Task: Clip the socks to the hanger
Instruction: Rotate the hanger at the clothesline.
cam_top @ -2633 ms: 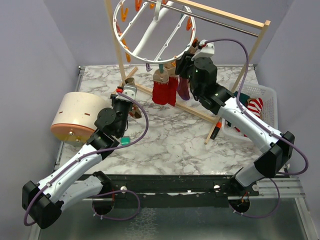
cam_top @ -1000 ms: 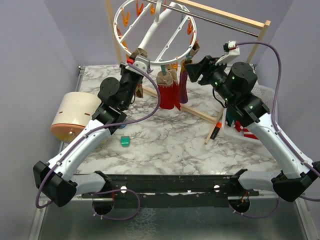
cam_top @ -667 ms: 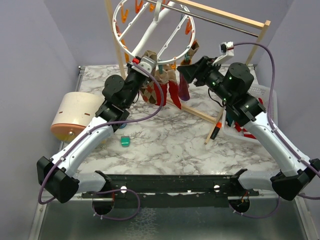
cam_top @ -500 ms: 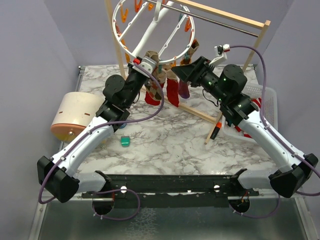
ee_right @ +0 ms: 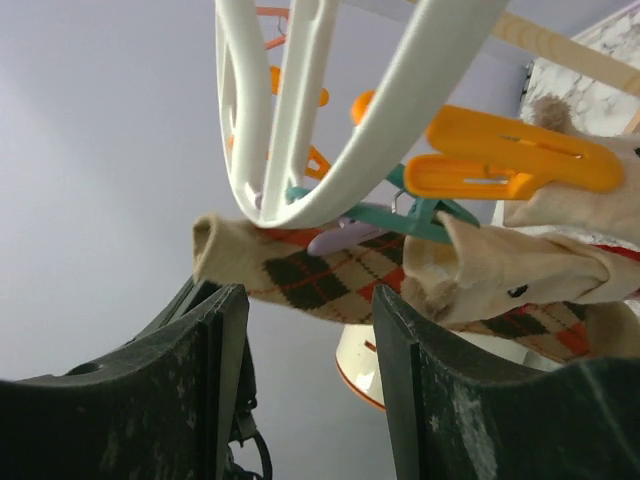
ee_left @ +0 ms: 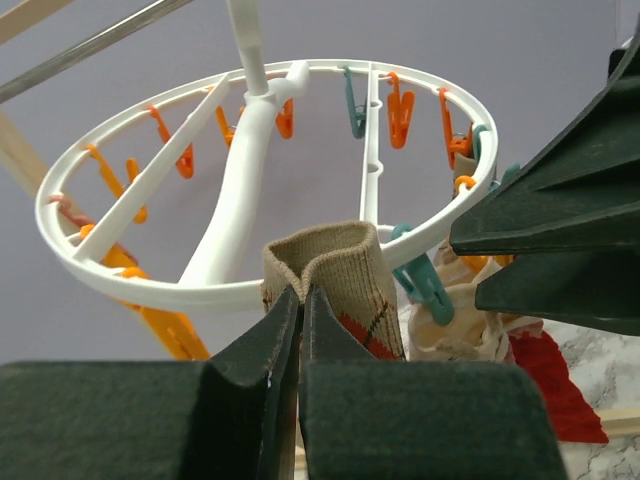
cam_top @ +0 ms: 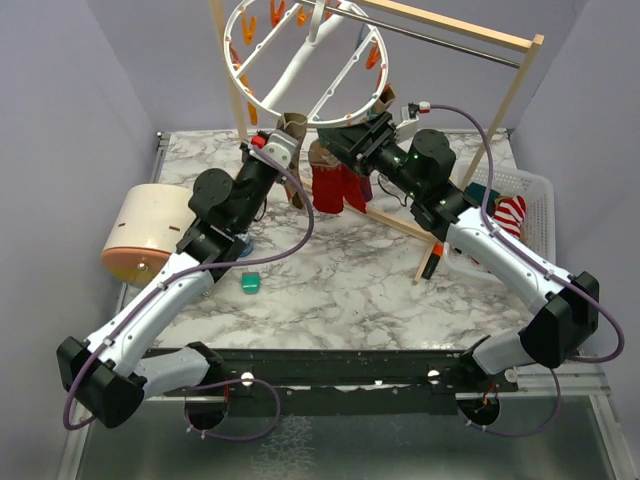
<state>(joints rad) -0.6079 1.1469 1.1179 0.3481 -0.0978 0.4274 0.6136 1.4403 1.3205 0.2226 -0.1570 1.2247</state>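
Note:
The white round hanger (cam_top: pixel 268 101) hangs from the wooden rack, its orange and teal clips dangling. My left gripper (cam_top: pixel 284 140) is shut on the tan cuff of a brown patterned sock (ee_left: pixel 345 275), held just under the ring (ee_left: pixel 120 290). My right gripper (cam_top: pixel 347 141) is open close beside it; in its wrist view the same sock (ee_right: pixel 300 270) and a teal clip (ee_right: pixel 420 215) lie just beyond its fingertips (ee_right: pixel 400 330). Red socks with tan cuffs (cam_top: pixel 335 186) hang clipped to the ring. A red-white striped sock (cam_top: pixel 511 214) lies in the basket.
A white basket (cam_top: pixel 535 185) stands at the right. The wooden rack's post (cam_top: pixel 232 85) and floor bar (cam_top: pixel 400 226) cross the back. A cream round container (cam_top: pixel 150 236) sits at the left, and a loose teal clip (cam_top: pixel 250 283) lies on the marble top.
My right gripper has swung left and closed in on the ring's near rim. My left gripper, still holding the brown sock, has shifted slightly back to the left under the ring.

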